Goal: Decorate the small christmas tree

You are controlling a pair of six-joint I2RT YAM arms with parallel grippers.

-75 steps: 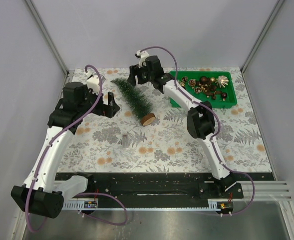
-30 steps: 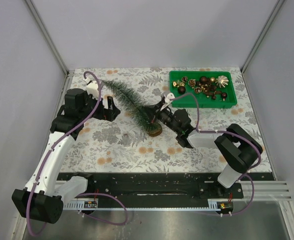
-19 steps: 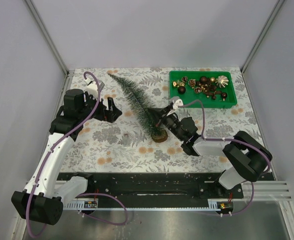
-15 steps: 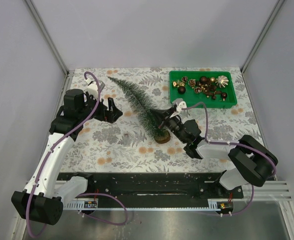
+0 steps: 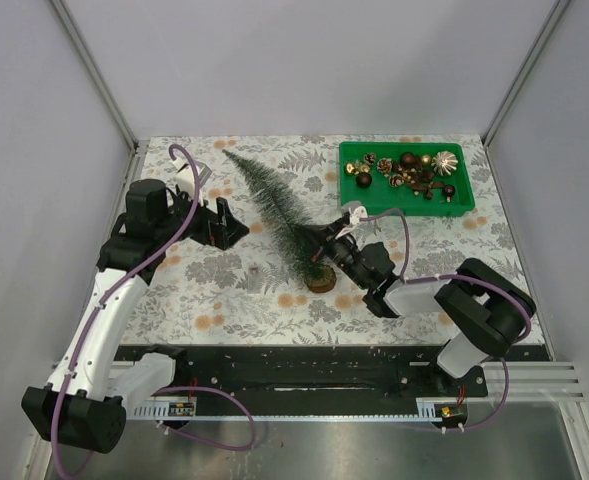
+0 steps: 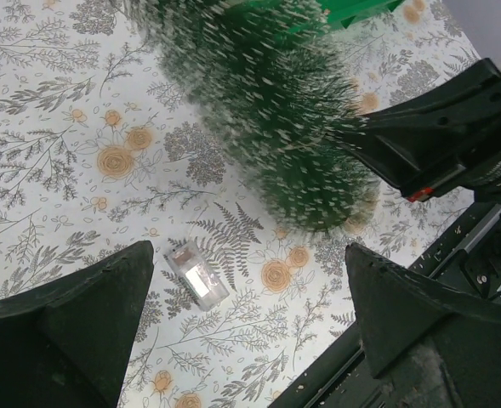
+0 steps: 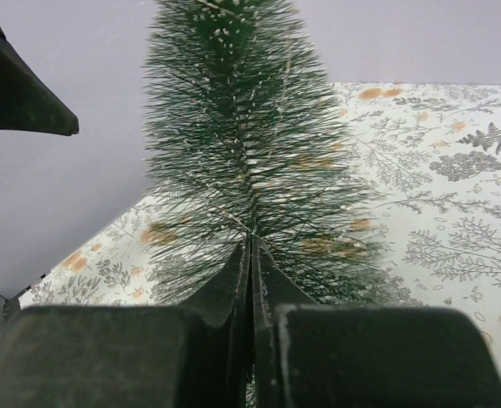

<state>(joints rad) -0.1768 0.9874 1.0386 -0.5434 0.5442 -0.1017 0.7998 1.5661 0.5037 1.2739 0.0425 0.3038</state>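
Note:
The small christmas tree (image 5: 279,215) is a slim dark green bottle-brush cone with frosty tips. Its wooden disc base (image 5: 321,279) is low at the table's middle and its tip leans toward the far left. My right gripper (image 5: 323,244) is shut on the tree's thin stem among the lower bristles. The right wrist view shows the tree (image 7: 248,127) rising straight above the right gripper (image 7: 252,245). My left gripper (image 5: 230,222) hovers left of the tree, open and empty. Its wrist view looks down on the tree (image 6: 267,119) beyond the wide left gripper (image 6: 250,340).
A green tray (image 5: 414,206) of brown and gold ornaments (image 5: 414,170) stands at the back right. A small clear plastic piece (image 5: 251,278) lies on the floral tablecloth left of the tree base; the left wrist view shows this piece (image 6: 197,276). Grey walls enclose the table.
The right gripper has raised the tree from lying low toward standing, its tip swinging right and its base shifting nearer. The right arm folded back. The left gripper edged right.

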